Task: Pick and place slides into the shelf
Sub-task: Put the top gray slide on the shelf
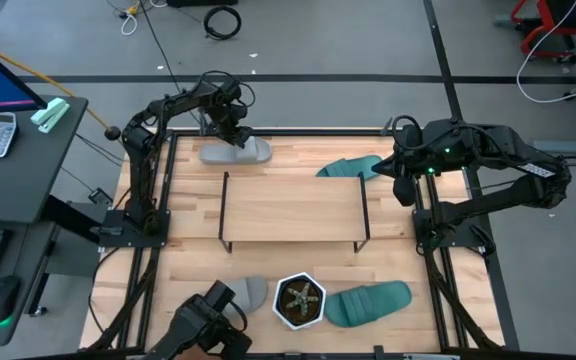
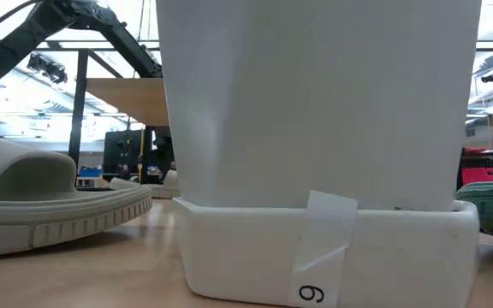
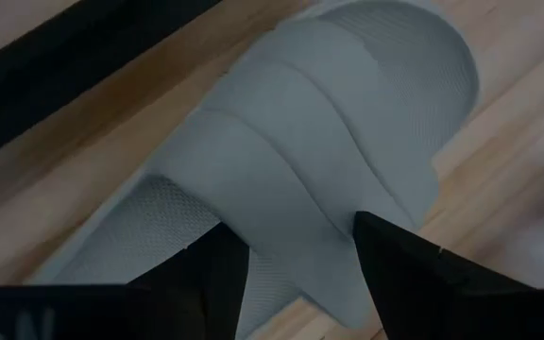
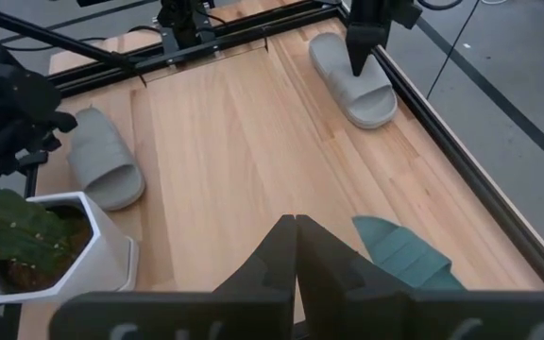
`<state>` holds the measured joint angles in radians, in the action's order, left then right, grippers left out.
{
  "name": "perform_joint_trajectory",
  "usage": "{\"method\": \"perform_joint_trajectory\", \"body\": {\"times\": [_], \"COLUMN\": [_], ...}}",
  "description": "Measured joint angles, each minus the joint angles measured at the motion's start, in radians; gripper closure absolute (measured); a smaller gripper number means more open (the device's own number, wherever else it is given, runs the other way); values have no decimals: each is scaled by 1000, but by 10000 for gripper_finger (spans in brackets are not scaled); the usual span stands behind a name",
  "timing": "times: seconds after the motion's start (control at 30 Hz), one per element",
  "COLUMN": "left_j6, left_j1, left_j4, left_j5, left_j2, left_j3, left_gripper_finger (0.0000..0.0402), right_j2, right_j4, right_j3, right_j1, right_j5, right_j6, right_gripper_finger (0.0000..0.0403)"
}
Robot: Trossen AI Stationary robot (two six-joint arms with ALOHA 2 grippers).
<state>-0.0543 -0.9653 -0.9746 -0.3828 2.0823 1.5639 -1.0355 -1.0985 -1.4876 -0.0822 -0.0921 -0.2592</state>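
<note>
Light grey rubber slide (image 3: 300, 179) straddled by spread left gripper (image 3: 296, 269) behind wooden-topped shelf (image 1: 293, 210); pick step, needs closing; right gripper (image 4: 296, 236) shut, idle.

The worktop (image 1: 268, 270) is pale, smooth wood in glued strips, framed in matt black metal. The shelf (image 1: 293, 210) has a similar wooden board on thin black metal legs. The grey slide (image 3: 300, 161) looks like matt rubber, its footbed finely pebbled. The planter (image 2: 315, 128) is smooth white plastic.
</note>
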Motion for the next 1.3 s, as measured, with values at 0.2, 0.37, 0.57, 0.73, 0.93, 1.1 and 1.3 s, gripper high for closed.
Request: {"method": "perform_joint_trajectory", "body": {"times": [0.2,0.37,0.57,0.73,0.93,1.1,1.3], "left_j6": [-20,-21,-20,-7,-4,30,7], "left_j1": [-1,-2,-2,-2,-3,-3,-43], "left_j4": [41,75,101,108,100,76,80], "left_j5": [-28,-36,-39,-40,-70,-93,-90], "left_j2": [0,0,0,-1,-1,-41,-135], "left_j3": [-18,-18,-18,-18,-18,-18,-18], "left_gripper_finger": [218,249,328,388,369,388,381], "right_j2": [0,0,0,0,0,0,0], "right_j4": [0,4,7,8,8,8,8], "right_j3": [0,0,0,0,0,0,0], "right_j1": [0,0,0,0,0,0,0], "right_j5": [0,0,-1,-1,-1,-1,-1], "right_j6": [0,0,0,0,0,0,0], "right_gripper_finger": [386,386,386,386,386,386,386]}}
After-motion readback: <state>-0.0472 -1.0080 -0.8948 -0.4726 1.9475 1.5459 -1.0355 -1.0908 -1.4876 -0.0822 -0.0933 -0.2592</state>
